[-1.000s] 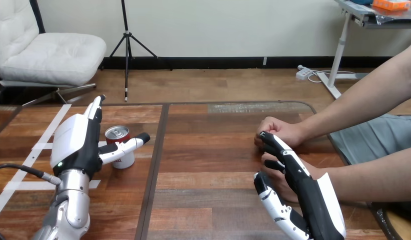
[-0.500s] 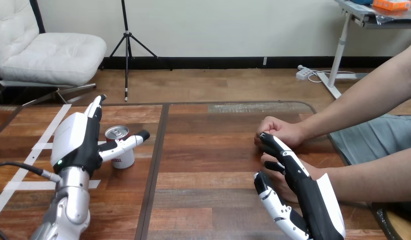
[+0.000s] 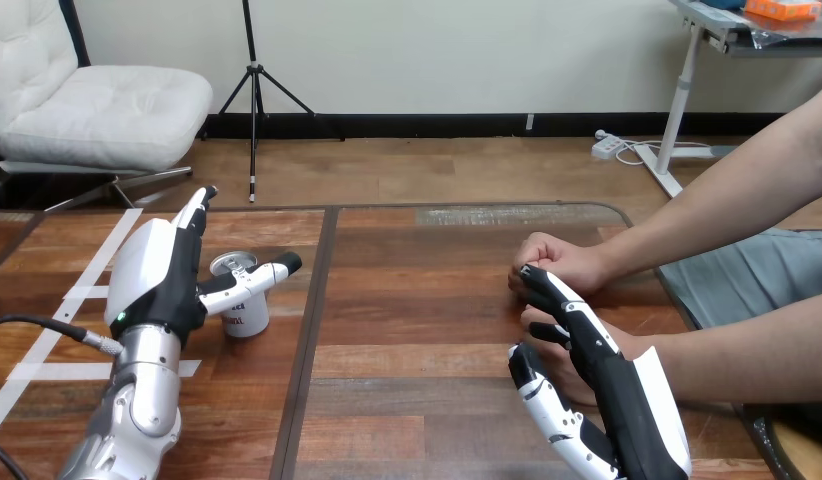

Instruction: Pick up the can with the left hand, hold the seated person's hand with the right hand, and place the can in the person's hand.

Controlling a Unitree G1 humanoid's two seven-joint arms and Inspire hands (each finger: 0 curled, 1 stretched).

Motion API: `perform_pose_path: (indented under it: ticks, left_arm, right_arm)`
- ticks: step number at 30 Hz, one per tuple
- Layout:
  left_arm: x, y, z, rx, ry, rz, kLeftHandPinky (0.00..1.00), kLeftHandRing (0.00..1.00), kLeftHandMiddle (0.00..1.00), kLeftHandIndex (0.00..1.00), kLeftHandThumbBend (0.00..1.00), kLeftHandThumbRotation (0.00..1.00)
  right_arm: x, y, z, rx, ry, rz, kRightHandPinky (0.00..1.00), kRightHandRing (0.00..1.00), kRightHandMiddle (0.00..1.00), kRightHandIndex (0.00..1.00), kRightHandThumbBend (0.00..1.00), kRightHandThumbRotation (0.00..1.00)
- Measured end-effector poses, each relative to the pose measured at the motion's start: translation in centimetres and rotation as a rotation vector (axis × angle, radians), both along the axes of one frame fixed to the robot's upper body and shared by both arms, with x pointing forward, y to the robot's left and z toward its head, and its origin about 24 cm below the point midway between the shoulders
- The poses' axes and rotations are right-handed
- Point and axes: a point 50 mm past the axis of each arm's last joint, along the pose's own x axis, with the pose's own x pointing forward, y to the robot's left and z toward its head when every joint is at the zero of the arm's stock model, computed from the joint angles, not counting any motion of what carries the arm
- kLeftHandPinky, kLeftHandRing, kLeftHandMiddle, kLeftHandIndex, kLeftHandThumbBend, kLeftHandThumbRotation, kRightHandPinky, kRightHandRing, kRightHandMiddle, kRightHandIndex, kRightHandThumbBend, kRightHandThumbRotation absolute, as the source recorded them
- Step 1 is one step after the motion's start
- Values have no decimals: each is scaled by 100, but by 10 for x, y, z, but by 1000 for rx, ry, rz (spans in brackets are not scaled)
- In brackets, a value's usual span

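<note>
A red and white can stands upright on the left half of the wooden table. My left hand is right beside it on its left, open, with straight fingers pointing away from me and the thumb stretched across the can's front near its top. My right hand is open at the lower right. The person's nearer hand lies below and behind its straight fingers and its thumb, not touching them. The person's farther hand rests as a fist just beyond my fingertips.
The person's two forearms reach in from the right edge over the table. White tape strips mark the table's left part. A dark seam runs down the table between the can and the hands.
My left hand has edged right, closer against the can, and its thumb now covers more of the can's top. My right hand and the person's hands have stayed put.
</note>
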Motion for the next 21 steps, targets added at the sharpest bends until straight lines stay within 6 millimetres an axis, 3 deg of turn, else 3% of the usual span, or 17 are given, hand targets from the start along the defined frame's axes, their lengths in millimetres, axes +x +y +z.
perform_pose_path:
  ticks: [21]
  left_arm:
    - [1,-2,-1,-75,-17,2,74,83,87,89,91,50]
  right_arm:
    - [0,-1,0,-5,-1,2,81,89,91,88,40,67]
